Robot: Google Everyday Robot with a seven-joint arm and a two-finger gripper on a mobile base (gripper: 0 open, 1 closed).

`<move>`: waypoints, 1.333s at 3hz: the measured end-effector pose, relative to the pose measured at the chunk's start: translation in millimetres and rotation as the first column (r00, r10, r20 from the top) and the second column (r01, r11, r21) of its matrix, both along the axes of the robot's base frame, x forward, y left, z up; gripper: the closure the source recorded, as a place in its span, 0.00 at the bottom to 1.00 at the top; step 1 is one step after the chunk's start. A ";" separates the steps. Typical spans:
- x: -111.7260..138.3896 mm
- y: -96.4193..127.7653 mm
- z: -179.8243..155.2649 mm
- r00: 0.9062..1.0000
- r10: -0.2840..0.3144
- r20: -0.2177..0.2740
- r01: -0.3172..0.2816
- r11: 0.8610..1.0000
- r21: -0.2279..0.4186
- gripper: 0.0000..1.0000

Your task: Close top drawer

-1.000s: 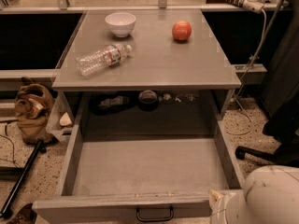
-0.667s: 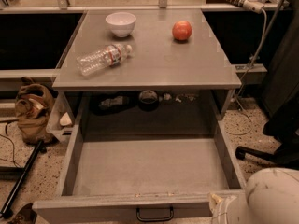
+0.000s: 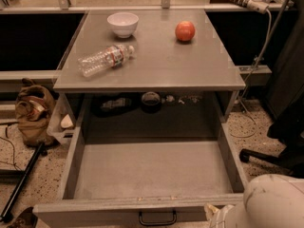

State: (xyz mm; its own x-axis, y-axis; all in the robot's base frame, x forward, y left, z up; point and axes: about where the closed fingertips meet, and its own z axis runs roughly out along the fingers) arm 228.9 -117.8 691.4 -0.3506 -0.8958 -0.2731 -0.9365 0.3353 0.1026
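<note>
The top drawer (image 3: 152, 170) is pulled far out toward me from under the grey tabletop. It is wide, shallow and grey, with a few small things at the back. Its flat front (image 3: 95, 215) runs along the bottom edge of the view, with the small black loop handle (image 3: 157, 218) at its centre. The lower drawers are hidden beneath it. A white rounded part of my arm (image 3: 270, 203) fills the bottom right corner, just right of the drawer front's right end. My gripper itself is out of view.
On the tabletop (image 3: 156, 65) lie a clear plastic bottle (image 3: 105, 59), a white bowl (image 3: 123, 23) and a red apple (image 3: 185, 31). A brown bag (image 3: 33, 113) and a black pole (image 3: 21, 182) are on the floor at left. A chair base (image 3: 266, 156) stands at right.
</note>
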 end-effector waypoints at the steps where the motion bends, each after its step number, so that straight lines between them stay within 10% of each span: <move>1: -2.0 7.1 -3.1 1.000 0.010 -0.009 -0.010 1.000 0.019 0.00; 4: 25.4 24.4 -38.7 0.999 0.044 -0.021 -0.041 0.994 0.099 0.00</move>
State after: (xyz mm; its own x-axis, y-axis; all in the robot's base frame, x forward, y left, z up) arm 254.2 -93.4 652.7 -0.3200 -0.8792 -0.3529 -0.9467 0.2825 0.1546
